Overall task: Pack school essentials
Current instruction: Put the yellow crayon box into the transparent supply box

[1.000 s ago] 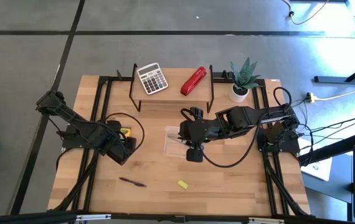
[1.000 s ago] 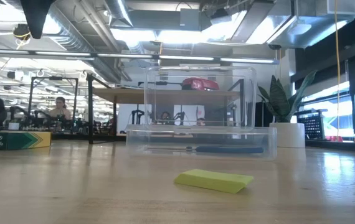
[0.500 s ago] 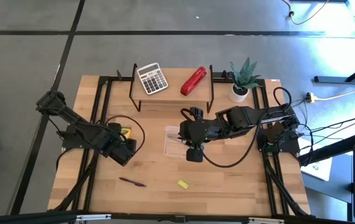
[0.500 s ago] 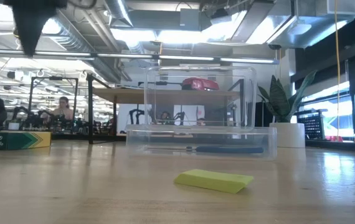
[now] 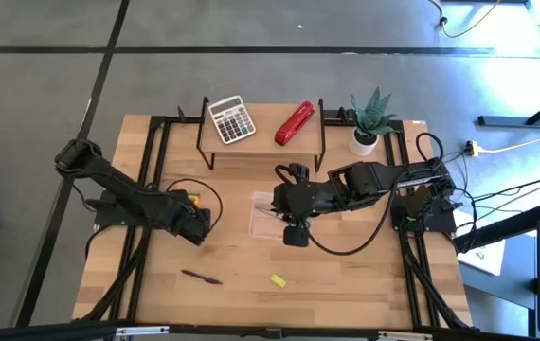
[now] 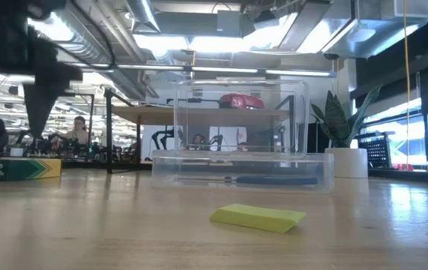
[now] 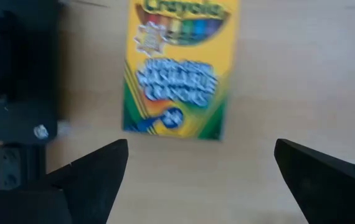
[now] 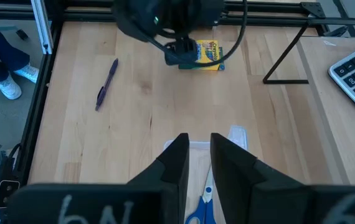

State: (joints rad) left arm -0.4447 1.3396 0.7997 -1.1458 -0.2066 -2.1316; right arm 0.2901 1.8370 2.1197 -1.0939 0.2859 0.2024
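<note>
School essentials lie spread over the table (image 5: 346, 284), none gripped.

Table: wooden top, black frame rails along both sides. At the far edge a rack carries a grey calculator (image 5: 231, 119) and a red stapler (image 5: 295, 123); a potted plant (image 5: 369, 121) stands beside it to the right.

Left arm: reaches in from the left side. Left gripper (image 5: 197, 223) hangs just above the crayon box (image 7: 179, 65), jaws spread wide, released, nothing between them. In the left wrist view both fingertips (image 7: 96, 168) flank the wood short of the box, not touching it.

Right arm: stretched from the right side toward table centre. Right gripper (image 8: 195, 163) sits over the clear case (image 6: 238, 171); jaws nearly together with a narrow slit, holding nothing visible.

Clear case: near table centre, lid upright in the low view. Blue-handled scissors (image 8: 200, 208) lie inside, under the right gripper.

Crayon box: yellow-green, printed, flat on the wood at the left side, beside the left frame rail, well apart from the case.

Pen (image 5: 201, 277): dark purple, flat on the near-left part of the table, well apart from both grippers.

Yellow block (image 5: 278, 279): smallest item, flat on the near-centre wood, in front of the case, apart from it.
</note>
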